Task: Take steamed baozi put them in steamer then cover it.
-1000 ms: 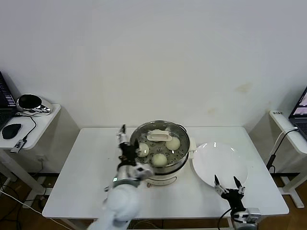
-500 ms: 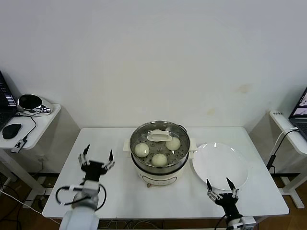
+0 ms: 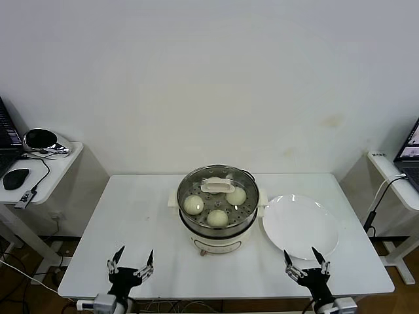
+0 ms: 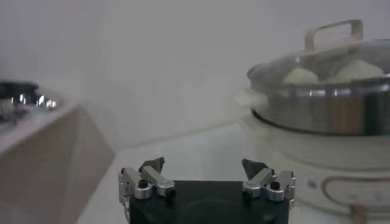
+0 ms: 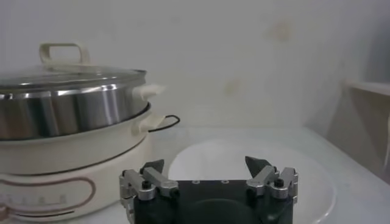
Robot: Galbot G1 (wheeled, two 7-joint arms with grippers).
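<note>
Cover seated on steamer, baozi seen inside. Left gripper and right gripper parked spread wide, nothing held, steamer up-table between them, plate just beyond right gripper.

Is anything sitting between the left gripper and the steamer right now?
Nothing: in the head view only bare white table separates the open left gripper, at the near edge, from the covered steamer.
</note>
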